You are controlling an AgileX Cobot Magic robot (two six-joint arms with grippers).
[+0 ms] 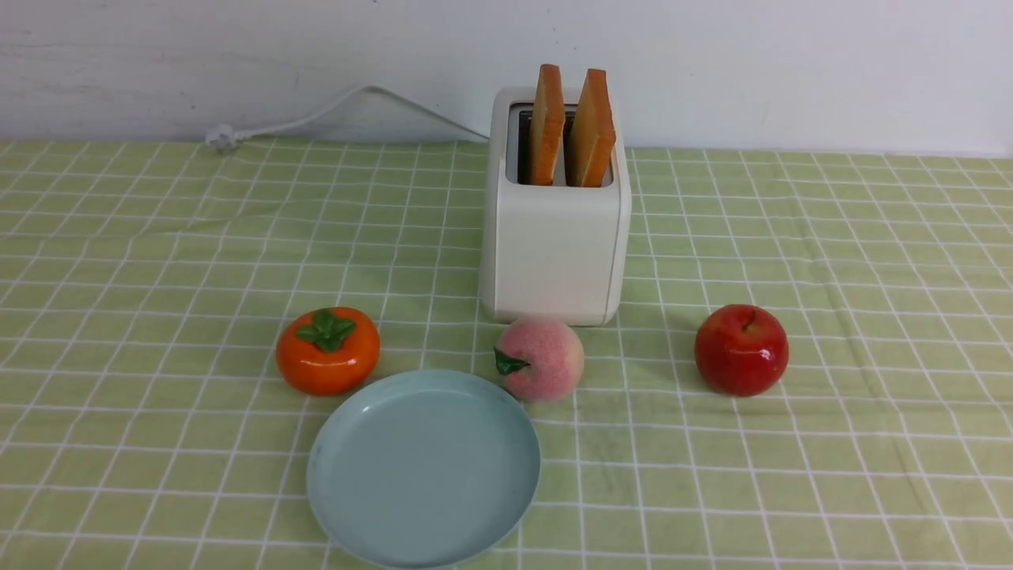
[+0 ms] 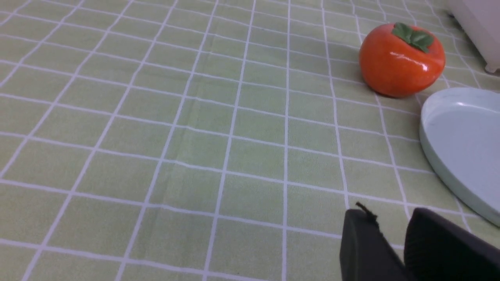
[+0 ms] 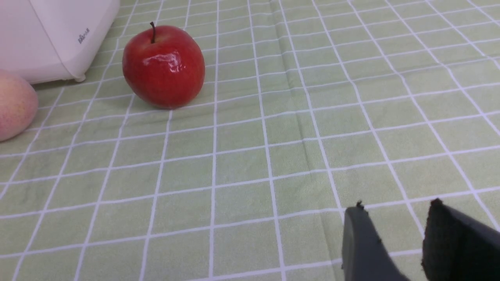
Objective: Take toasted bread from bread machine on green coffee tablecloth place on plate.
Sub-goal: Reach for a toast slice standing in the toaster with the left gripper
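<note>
Left wrist view first: the left gripper (image 2: pixel 386 214) hangs low over the tablecloth (image 2: pixel 156 136), its two dark fingers a little apart with only cloth showing between them (nothing grasped). Ahead of it lie a persimmon (image 2: pixel 400 60) and one edge of the plate (image 2: pixel 465 136).

Front view, from the left edge across: a white plug (image 1: pixel 221 138) and its cord (image 1: pixel 316 115) run along the foot of the wall to the toaster (image 1: pixel 554 261). The persimmon sits at ten o'clock from the plate, near its rim. The plate lies closest to the camera. A peach (image 1: pixel 542 360) rests at one o'clock from the plate, just beside the rim (touching or not, I cannot tell) and close in front of the toaster. Both pieces of toast stand upright in the toaster's slots, the left slice (image 1: pixel 547 127) and the right slice (image 1: pixel 593 131) side by side, their upper halves sticking out. An apple (image 1: pixel 741 350) sits at four o'clock from the toaster, well apart from the peach.

Right wrist view: the right gripper (image 3: pixel 396 207) is released, fingers clearly apart over the cloth, with the apple, the peach and a toaster corner beyond it.
</note>
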